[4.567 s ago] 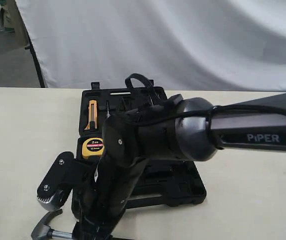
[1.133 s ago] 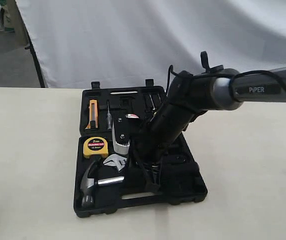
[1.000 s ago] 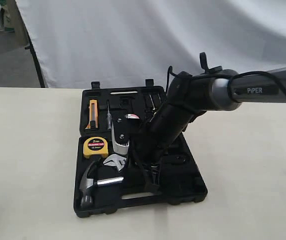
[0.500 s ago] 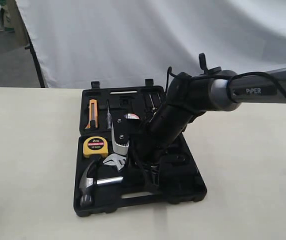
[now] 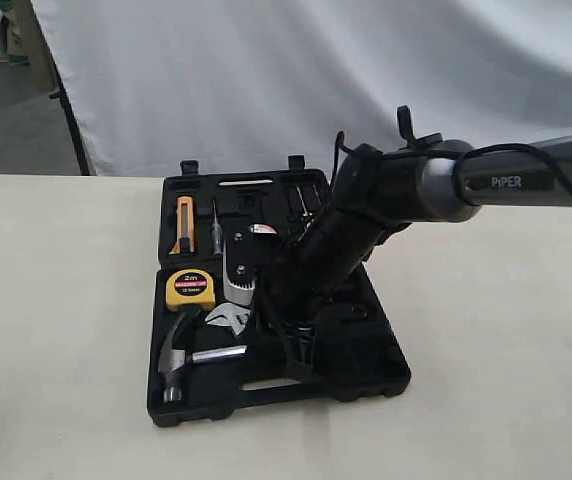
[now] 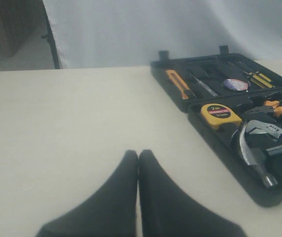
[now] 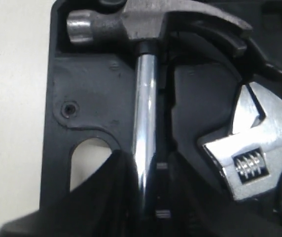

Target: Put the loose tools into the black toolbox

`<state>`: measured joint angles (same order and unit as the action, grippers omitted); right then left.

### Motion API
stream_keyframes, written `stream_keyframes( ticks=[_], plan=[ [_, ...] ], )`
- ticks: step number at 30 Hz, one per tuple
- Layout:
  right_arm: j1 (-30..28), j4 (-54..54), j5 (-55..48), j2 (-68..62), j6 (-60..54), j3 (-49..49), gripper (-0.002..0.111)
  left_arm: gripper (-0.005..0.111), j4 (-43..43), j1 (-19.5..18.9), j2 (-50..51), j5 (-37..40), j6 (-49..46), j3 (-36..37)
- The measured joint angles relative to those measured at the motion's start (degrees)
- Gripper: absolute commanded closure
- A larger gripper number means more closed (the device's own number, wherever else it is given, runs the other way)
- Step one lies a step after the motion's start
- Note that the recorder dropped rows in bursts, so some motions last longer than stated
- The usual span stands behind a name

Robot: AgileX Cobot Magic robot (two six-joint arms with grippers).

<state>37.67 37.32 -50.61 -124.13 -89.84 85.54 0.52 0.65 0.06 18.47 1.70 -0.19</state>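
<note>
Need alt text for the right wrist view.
A steel claw hammer lies in the black toolbox, its shaft running between the fingers of the right gripper; whether they clamp it is unclear. A silver adjustable wrench sits beside it.

We get soft, even, diffuse light in all three views: the white backdrop (image 5: 266, 80) is bright without blowing out, and the toolbox (image 5: 386, 375) throws only a faint shadow on the pale table (image 5: 56, 330), though its black interior swallows detail. In the right wrist view a hard streak of glare runs down the hammer (image 7: 146, 113) shaft and the wrench (image 7: 249, 143) gleams, while the fingers (image 7: 101, 197) of the right gripper (image 7: 146, 163) go dark and blurred. The left wrist view is hazy and washed out, with the fingers (image 6: 116, 207) of the left gripper (image 6: 138, 155) soft.
</note>
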Motion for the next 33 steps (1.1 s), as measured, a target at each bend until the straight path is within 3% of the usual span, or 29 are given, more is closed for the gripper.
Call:
stream_keyframes(
  ticks=[4,15,17,19,23,33],
  plan=[
    [0.0,-0.4,-1.7,-0.1,0.1,0.2,0.046,0.106,0.0,0.0,0.0,0.0,0.0,0.0],
    [0.0,-0.7,-2.3,6.0,3.1,0.2,0.047,0.106,0.0,0.0,0.0,0.0,0.0,0.0],
    [-0.6,-0.3,-1.0,7.4,4.5,0.2,0.052,0.106,0.0,0.0,0.0,0.0,0.0,0.0],
    [-1.5,-0.4,-0.8,8.6,5.3,0.2,0.065,0.106,0.0,0.0,0.0,0.0,0.0,0.0],
    [-3.3,-0.5,-1.9,9.2,6.1,0.2,0.105,0.106,0.0,0.0,0.0,0.0,0.0,0.0],
    [-4.9,-1.3,-3.3,5.7,7.8,0.2,0.108,0.106,0.0,0.0,0.0,0.0,0.0,0.0]
  ],
)
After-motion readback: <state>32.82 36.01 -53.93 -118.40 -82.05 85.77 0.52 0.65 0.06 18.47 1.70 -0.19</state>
